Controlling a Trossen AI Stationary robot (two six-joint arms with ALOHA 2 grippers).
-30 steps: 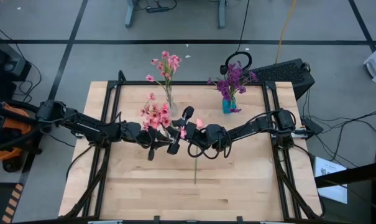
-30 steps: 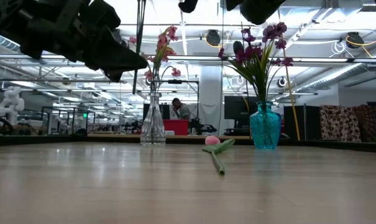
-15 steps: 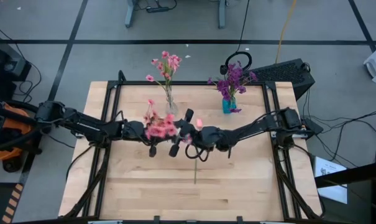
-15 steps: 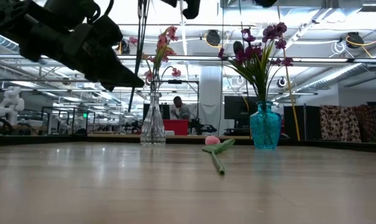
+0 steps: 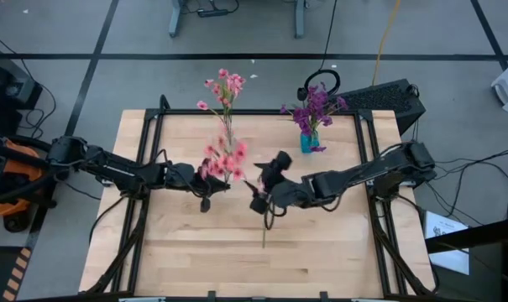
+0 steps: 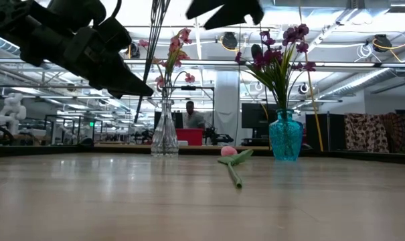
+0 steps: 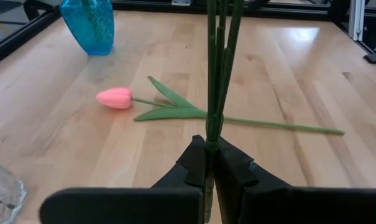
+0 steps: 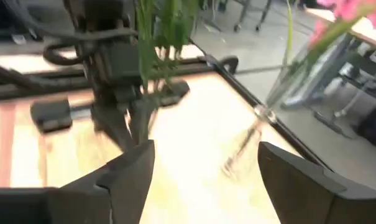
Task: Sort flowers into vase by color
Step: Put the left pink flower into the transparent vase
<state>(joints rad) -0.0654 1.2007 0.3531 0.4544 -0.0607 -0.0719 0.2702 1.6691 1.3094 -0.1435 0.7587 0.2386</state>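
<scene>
Left tool point(image 7: 209, 163) clamped on pink spray's stems point(image 7: 217, 68), held above table point(image 5: 178, 252) near clear vase point(image 5: 230, 144) | right tool point(image 8: 203, 180) wide open, empty, beside it | we judge spray light, springy, top-heavy: grip low on stems | tulip point(image 7: 115, 98) lies on table | no readable writing.
</scene>
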